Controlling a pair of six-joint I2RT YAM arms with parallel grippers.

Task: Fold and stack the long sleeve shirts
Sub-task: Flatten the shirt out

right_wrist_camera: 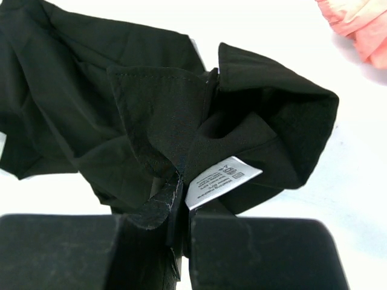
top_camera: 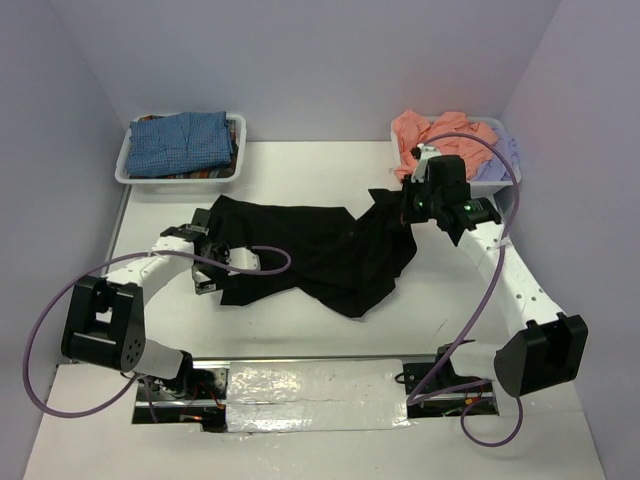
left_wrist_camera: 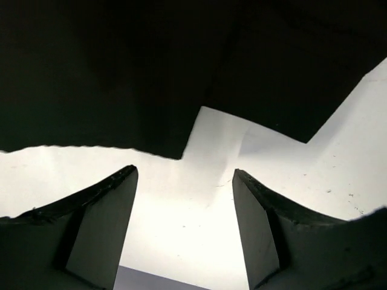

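The black shirt [top_camera: 310,250] lies rumpled across the middle of the table [top_camera: 300,170]. At its right end, the right gripper [right_wrist_camera: 180,202] is clamped on a bunched fold beside the white label [right_wrist_camera: 221,178]. The left gripper [left_wrist_camera: 184,175] has its fingers spread with nothing between them, and the shirt's hem lies just beyond. A blue-checked shirt [top_camera: 180,143] fills the far-left corner bin [top_camera: 125,170]. Salmon-pink [top_camera: 440,135] and lavender [top_camera: 497,160] shirts sit in the far-right one.

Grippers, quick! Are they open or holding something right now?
Left gripper: open, holding nothing.
Right gripper: closed on the black shirt.
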